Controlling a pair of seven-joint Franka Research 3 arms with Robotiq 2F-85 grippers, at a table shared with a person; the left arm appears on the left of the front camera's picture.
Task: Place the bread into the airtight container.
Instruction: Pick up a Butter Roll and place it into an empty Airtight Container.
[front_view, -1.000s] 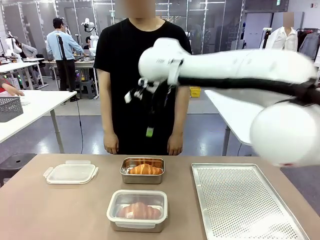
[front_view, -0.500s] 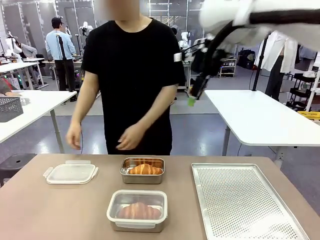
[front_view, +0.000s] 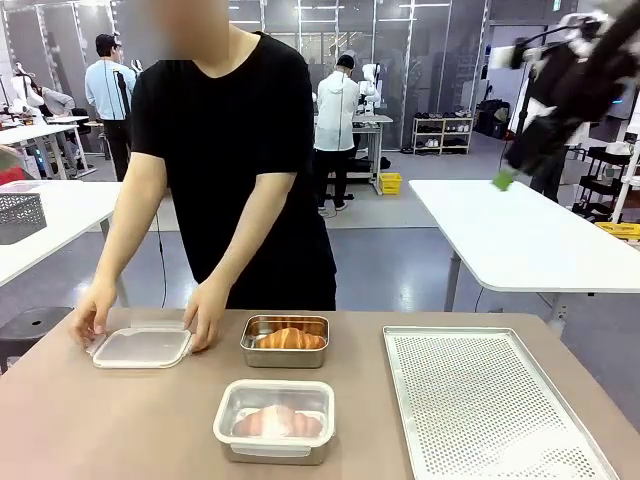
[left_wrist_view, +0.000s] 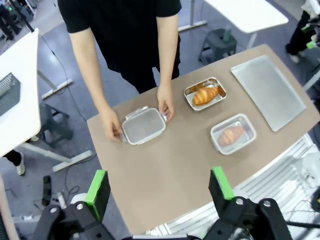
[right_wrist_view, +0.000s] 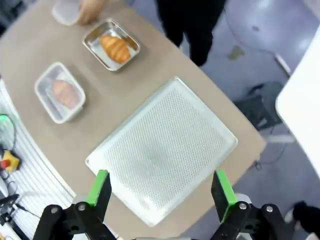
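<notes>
Right tool open above tray; no writing legible.

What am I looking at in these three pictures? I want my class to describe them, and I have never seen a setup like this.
Two robot arms share a table with a person. The front view looks across the table at the person. The other two views come from cameras on each arm's wrist, looking down from high above.

The green-tipped prongs are the grippers: left gripper and right gripper. Both are open and hold nothing.

On the table lie a steel container with a clear lid on it and bread inside, an open steel container with a croissant, a loose clear lid, and a perforated metal tray. The person's hands grip the loose lid at both ends.
</notes>
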